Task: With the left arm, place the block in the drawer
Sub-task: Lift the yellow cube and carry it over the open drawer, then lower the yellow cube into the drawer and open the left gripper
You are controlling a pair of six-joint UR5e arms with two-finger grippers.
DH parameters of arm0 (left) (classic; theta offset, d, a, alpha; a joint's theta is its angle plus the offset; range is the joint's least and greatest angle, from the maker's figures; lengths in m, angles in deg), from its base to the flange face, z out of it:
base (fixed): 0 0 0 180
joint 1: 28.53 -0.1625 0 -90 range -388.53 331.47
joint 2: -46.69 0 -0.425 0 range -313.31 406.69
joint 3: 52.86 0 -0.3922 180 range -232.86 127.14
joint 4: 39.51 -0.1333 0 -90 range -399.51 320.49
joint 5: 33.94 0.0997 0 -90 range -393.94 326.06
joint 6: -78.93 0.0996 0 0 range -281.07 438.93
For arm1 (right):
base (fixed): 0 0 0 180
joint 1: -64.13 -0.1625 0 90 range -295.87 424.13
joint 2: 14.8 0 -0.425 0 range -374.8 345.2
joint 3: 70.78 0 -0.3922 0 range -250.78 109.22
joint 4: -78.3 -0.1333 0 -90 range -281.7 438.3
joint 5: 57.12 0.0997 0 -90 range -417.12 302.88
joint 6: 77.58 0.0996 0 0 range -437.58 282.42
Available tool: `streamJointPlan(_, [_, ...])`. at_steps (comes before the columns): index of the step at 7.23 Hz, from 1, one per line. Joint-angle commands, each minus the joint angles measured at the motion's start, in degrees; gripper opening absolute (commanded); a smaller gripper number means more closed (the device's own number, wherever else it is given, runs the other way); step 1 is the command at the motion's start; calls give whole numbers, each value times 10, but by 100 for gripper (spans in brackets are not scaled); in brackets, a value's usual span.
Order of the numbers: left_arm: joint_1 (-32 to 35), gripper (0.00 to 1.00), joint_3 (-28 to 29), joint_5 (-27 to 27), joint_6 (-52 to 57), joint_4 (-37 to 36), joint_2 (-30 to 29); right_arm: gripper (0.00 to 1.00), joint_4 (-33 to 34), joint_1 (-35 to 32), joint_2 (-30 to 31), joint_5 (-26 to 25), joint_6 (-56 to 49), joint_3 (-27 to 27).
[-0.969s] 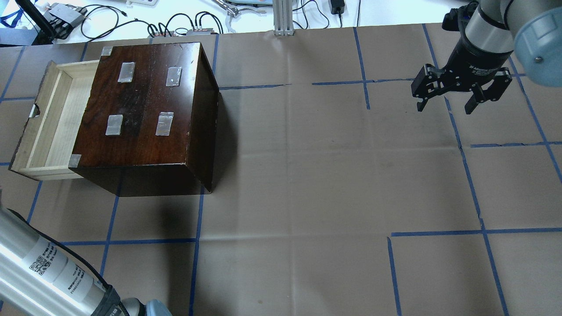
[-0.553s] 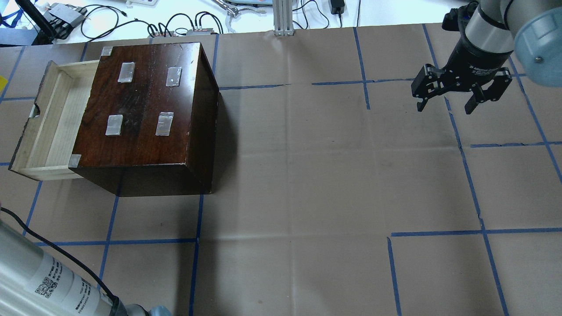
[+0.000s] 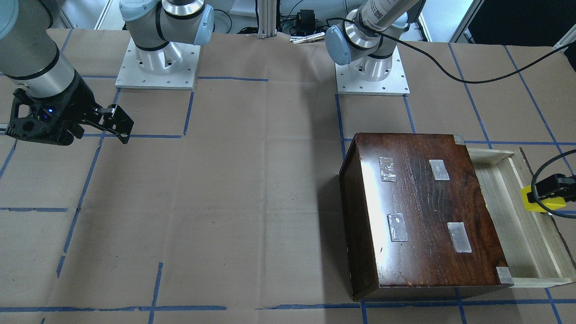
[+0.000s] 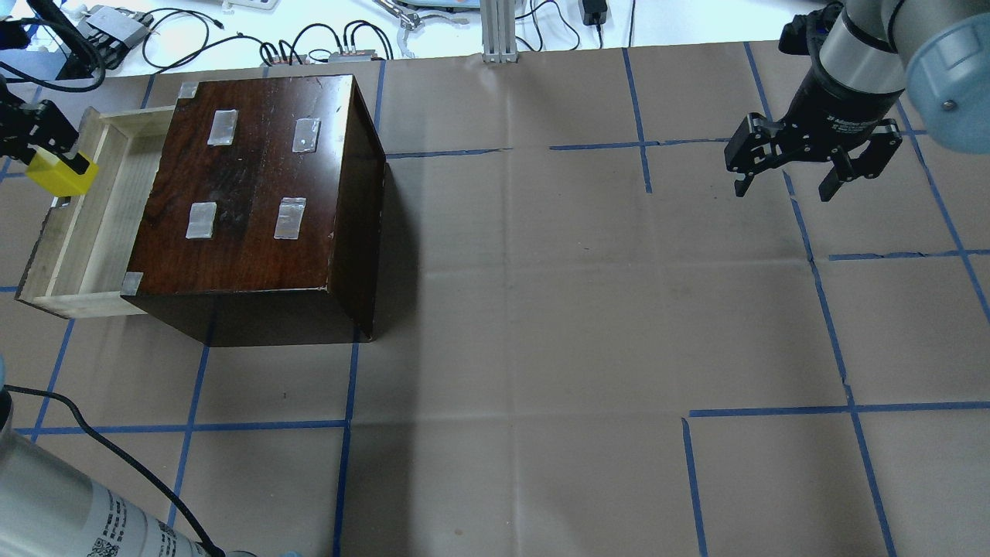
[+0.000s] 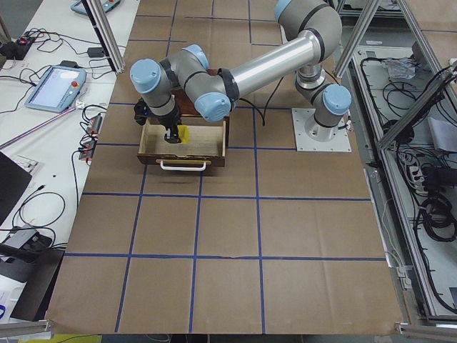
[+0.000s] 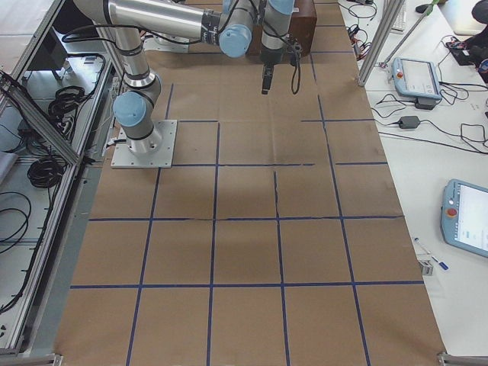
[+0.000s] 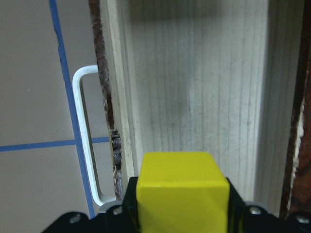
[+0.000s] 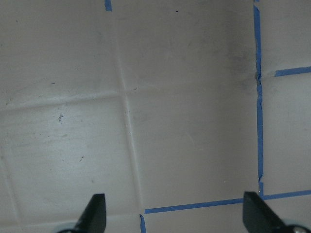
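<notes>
Block clenched in left pincer, hanging over open drawer, just inside its front panel, near far-left corner of bench. In wrist view you see pale drawer floor beneath block and white handle outside panel. Drawer pulled out of box toward bench's left edge. Right pincer released, fingers spread wide, above bench's far-right corner, well apart from box.
</notes>
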Motion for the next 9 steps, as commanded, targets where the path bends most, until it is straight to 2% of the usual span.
streamJointPlan(1, [3,0,-45,-30,-5,-40,-1,100,0,0,0,0,0,0])
streamJointPlan(3, [4,0,-71,-29,-4,-91,-8,100,0,0,0,0,0,0])
streamJointPlan(8, [15,4,-86,-24,-1,-91,-8,100,0,0,0,0,0,1])
streamJointPlan(9, [15,8,-87,-24,0,-92,-9,100,0,0,-1,0,0,0])
